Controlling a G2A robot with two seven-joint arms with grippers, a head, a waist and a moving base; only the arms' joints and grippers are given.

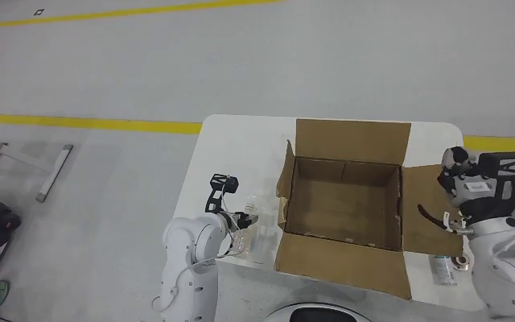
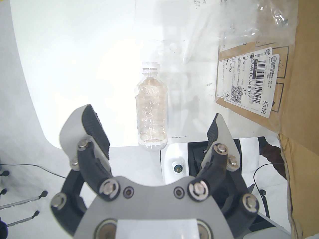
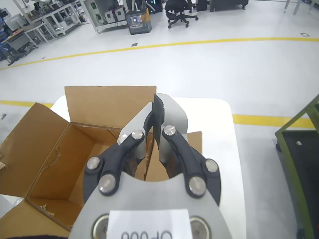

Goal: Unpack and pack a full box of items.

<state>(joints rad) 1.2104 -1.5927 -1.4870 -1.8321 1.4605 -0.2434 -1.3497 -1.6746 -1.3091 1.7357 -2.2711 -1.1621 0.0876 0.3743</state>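
Note:
An open cardboard box (image 1: 346,201) stands on the white table (image 1: 233,145), and what I see of its inside is bare. A clear plastic bottle (image 2: 152,108) lies on the table to the left of the box, its base at the near table edge. My left gripper (image 2: 157,125) hangs open just above the bottle, one finger on each side, not touching it. A crumpled clear plastic bag (image 2: 239,23) rests against the box's labelled side wall (image 2: 249,83). My right gripper (image 3: 157,103) is shut on nothing, above the box's right flap (image 3: 174,145).
A small labelled bottle (image 1: 442,270) and a round item (image 1: 461,260) lie on the table right of the box, near the front edge. All of the box's flaps but the left one are folded outward. A green-framed cart (image 3: 299,145) stands on the floor beyond the table's right side.

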